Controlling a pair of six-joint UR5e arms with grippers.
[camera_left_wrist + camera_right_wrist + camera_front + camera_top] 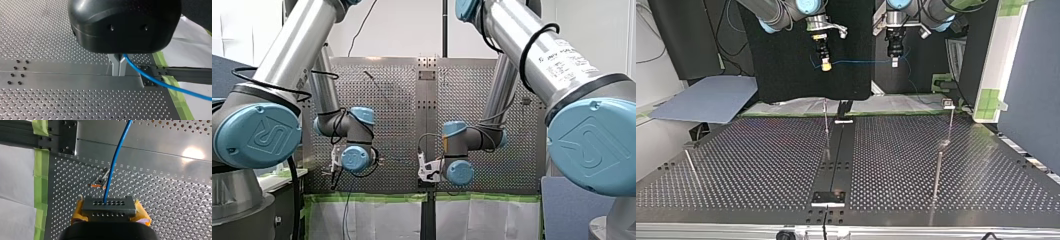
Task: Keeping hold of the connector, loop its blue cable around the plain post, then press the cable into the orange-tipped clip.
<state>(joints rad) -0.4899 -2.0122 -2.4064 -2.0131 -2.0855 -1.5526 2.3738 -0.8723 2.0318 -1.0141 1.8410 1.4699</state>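
My right gripper (109,213) clamps yellow pads (78,211) on a grey, hole-dotted connector (118,205); my left gripper (119,68) pinches its blue cable (150,78) between closed metal fingers (115,67). Both hang above the table (761,165), cable strung between them, the orange-tipped clip (99,182) ahead of the connector.

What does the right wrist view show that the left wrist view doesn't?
Only the right wrist view: the grey connector clamped between the yellow pads of my right gripper, and the orange-tipped clip on the perforated table ahead of it. Only the left wrist view: the metal fingers of my left gripper, closed on the blue cable, which runs off beside them past the table's edge. Both: the blue cable, the perforated table and the green tape along its edge.
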